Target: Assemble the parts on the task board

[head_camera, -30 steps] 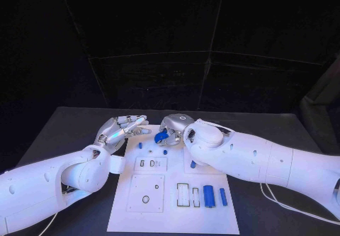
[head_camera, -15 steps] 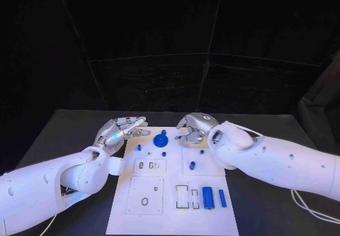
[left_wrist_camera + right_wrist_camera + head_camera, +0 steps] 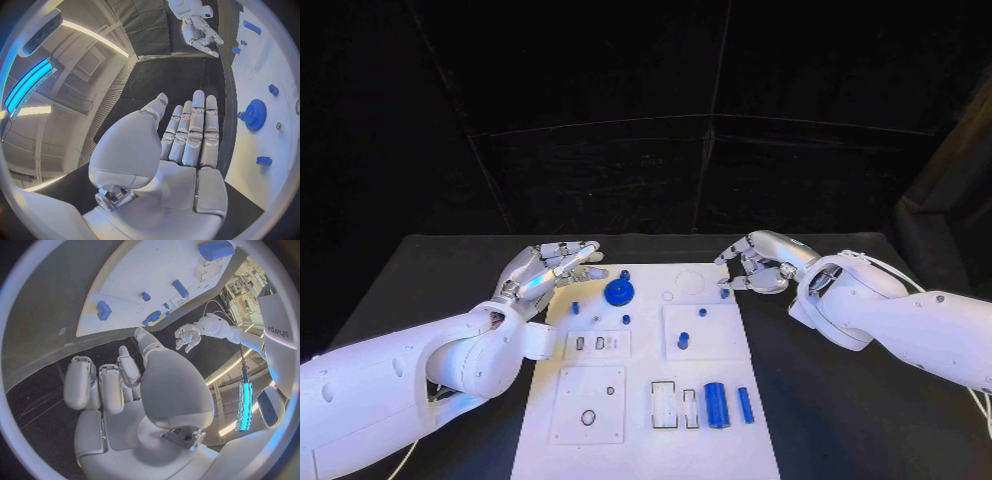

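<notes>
- We see the white task board (image 3: 646, 400) in the middle of the black table (image 3: 430, 270), and several blue parts lie on it.
- A blue gear (image 3: 619, 292) sits near the far end of the board, with small blue pegs (image 3: 626, 319) around it.
- An oval blue piece (image 3: 684, 340) rests on a square plate in the middle of the board.
- At the near end, a blue cylinder (image 3: 714, 404) and a thinner blue bar (image 3: 744, 404) lie side by side, beside two empty rectangular slots (image 3: 664, 403).
- The left hand (image 3: 548, 266) is at the far left corner of the board, its fingers straight and together, and it holds nothing; the gear is just beside it.
- The right hand (image 3: 764, 262) is off the far right corner of the board, its fingers curled inward with nothing in them, close to a small blue peg.
- In the right wrist view we can read "sharpa" on the robot's body (image 3: 275, 330).
</notes>
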Controlling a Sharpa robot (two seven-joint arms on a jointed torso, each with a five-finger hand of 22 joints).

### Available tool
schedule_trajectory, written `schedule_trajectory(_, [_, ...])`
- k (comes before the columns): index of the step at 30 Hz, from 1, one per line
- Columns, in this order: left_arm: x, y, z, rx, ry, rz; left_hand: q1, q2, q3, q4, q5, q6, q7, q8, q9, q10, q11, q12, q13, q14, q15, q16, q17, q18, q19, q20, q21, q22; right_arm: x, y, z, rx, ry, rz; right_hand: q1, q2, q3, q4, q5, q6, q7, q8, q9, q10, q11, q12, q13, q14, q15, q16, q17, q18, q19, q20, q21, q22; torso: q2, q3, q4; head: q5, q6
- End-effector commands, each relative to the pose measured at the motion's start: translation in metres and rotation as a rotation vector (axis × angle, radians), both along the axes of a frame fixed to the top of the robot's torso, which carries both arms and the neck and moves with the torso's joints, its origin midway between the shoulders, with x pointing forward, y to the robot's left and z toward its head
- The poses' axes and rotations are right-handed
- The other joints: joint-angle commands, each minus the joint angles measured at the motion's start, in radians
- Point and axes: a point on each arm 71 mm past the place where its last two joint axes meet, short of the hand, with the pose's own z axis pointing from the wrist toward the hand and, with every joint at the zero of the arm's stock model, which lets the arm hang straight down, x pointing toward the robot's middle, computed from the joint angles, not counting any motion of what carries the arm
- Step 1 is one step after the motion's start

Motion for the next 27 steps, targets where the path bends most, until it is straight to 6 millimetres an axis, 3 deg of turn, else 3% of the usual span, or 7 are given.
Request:
schedule_trajectory(1, [0.0,-0.002,0.0,-0.011,-0.004,-0.015,-0.003,0.01,-0.001,-0.005,0.0,0.006,0.001,-0.004,-0.001,0.007,0.001,-0.006,-0.002,0.002,0.003,-0.006,0.001,0.015,0.007,0.001,-0.005,-0.001,0.001,-0.004,-0.001,0.036,0.025,0.051,0.007,-0.006,-0.002,-0.006,0.006,0.004,0.001,-0.003,-0.001,-0.005,-0.003,-0.008,-0.002,0.056,-0.003,-0.006,0.021,-0.016,0.0,0.0,-0.001,-0.003,0.001,-0.0006,0.0014,-0.002,-0.003])
schedule_trajectory(6, [0.001,-0.002,-0.001,-0.01,-0.003,-0.013,-0.003,0.01,-0.001,-0.005,0.0,0.006,0.001,-0.004,-0.001,0.007,0.001,-0.006,-0.002,0.002,0.003,-0.006,0.001,0.015,0.007,0.001,-0.005,-0.001,0.008,-0.015,-0.005,0.016,0.032,0.03,0.006,-0.007,-0.003,-0.006,0.006,0.004,0.001,-0.003,-0.001,-0.006,-0.002,-0.01,-0.004,0.056,-0.003,-0.007,0.019,-0.015,-0.001,0.0,-0.002,-0.005,0.001,-0.0013,0.001,-0.001,-0.006])
schedule_trajectory(10, [0.002,-0.002,-0.002,-0.01,-0.002,-0.013,-0.003,0.01,-0.001,-0.005,0.0,0.006,0.001,-0.004,-0.001,0.007,0.001,-0.006,-0.002,0.002,0.003,-0.006,0.001,0.015,0.007,0.001,-0.005,-0.001,0.012,-0.02,-0.01,0.002,0.042,0.017,0.006,-0.008,-0.004,-0.007,0.006,0.003,0.001,-0.004,-0.001,-0.007,-0.002,-0.013,-0.006,0.055,-0.003,-0.008,0.018,-0.015,-0.002,0.0,-0.003,-0.007,0.001,-0.0044,0.0012,-0.001,-0.01])
schedule_trajectory(17, [0.002,-0.002,-0.003,-0.01,0.0,-0.013,-0.003,0.01,-0.001,-0.005,0.0,0.006,0.001,-0.004,-0.001,0.007,0.001,-0.006,-0.002,0.002,0.003,-0.006,0.001,0.015,0.007,0.001,-0.005,-0.001,0.015,-0.021,-0.02,-0.037,0.065,0.019,0.0,-0.01,-0.009,-0.006,0.007,0.001,0.002,-0.004,-0.001,-0.008,-0.002,-0.014,-0.006,0.055,-0.002,-0.009,0.017,-0.014,-0.004,0.001,-0.004,-0.009,0.0,-0.006,0.001,-0.004,-0.016])
schedule_trajectory(24, [0.003,-0.001,-0.003,-0.008,0.001,-0.01,-0.003,0.011,0.0,-0.006,0.0,0.006,0.001,-0.005,-0.001,0.008,0.001,-0.006,-0.002,0.002,0.003,-0.008,0.002,0.015,0.007,0.001,-0.006,-0.002,0.013,-0.018,-0.03,-0.048,0.092,0.026,-0.004,-0.01,-0.012,-0.005,0.007,0.003,0.001,-0.004,-0.001,-0.008,-0.002,-0.014,-0.006,0.055,-0.002,-0.009,0.017,-0.015,-0.003,0.001,-0.004,-0.007,0.0,-0.0033,-0.0001,0.004,-0.021])
schedule_trajectory(27, [0.003,0.0,-0.003,-0.007,0.001,-0.008,-0.003,0.011,0.0,-0.006,0.0,0.006,0.001,-0.005,-0.001,0.008,0.0,-0.007,-0.002,0.002,0.003,-0.008,0.002,0.015,0.007,0.001,-0.006,-0.002,0.013,-0.018,-0.033,-0.053,0.097,0.024,-0.004,-0.007,-0.012,-0.004,0.007,0.005,0.001,-0.002,0.0,-0.007,-0.002,-0.013,-0.005,0.055,-0.002,-0.009,0.018,-0.015,-0.003,0.001,-0.004,-0.008,-0.001,-0.0046,0.0007,0.005,-0.022])
